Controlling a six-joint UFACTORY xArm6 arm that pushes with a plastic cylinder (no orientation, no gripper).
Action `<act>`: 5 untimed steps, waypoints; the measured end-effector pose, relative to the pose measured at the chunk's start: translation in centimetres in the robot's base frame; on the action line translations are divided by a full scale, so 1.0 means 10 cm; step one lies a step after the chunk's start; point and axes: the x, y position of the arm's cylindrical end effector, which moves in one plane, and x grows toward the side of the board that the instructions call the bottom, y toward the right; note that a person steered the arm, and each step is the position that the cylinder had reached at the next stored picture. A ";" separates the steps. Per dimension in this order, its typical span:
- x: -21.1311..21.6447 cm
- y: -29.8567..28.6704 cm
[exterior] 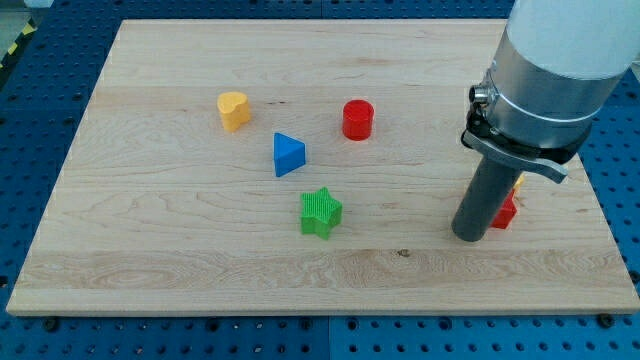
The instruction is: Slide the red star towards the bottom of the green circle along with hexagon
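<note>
My tip rests on the board at the view's right. A red block, largely hidden behind the rod, touches the rod's right side; its shape cannot be made out. A sliver of a yellow block shows just above it, against the rod. No green circle shows; the arm's body covers the board's upper right corner.
A green star lies at the board's centre, well left of my tip. A blue triangle sits above it to the left, a red cylinder at upper centre and a yellow heart at upper left. The board's right edge is near the red block.
</note>
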 end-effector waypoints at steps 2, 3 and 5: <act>-0.19 0.01; -0.28 0.06; -0.57 0.18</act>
